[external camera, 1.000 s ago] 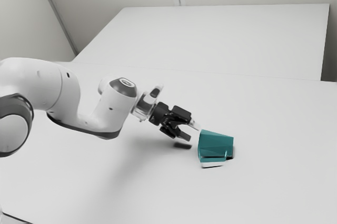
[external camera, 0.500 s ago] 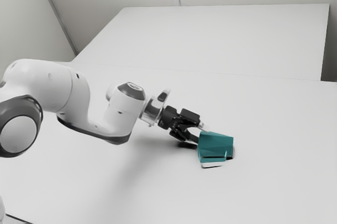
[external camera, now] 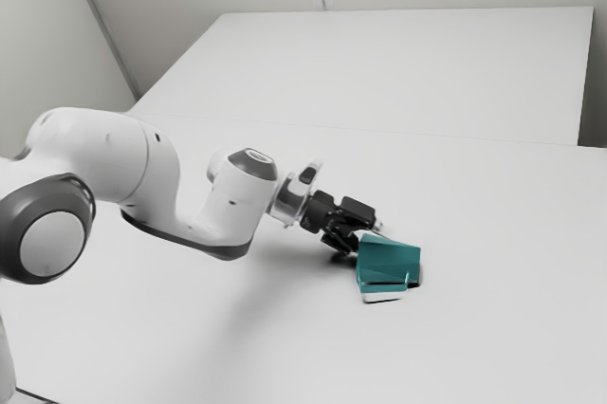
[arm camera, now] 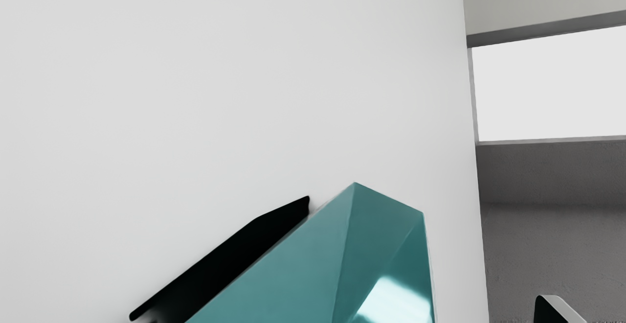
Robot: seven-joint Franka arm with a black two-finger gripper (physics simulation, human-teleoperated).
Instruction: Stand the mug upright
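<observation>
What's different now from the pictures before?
The hand moved toward the exterior view's right, up close to the teal mug. Nothing was grabbed or let go; the fingers are open. The mug stayed lying on its side in the same spot.

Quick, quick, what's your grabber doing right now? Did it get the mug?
Gripper: open, holding nothing, right by the teal mug.
</observation>
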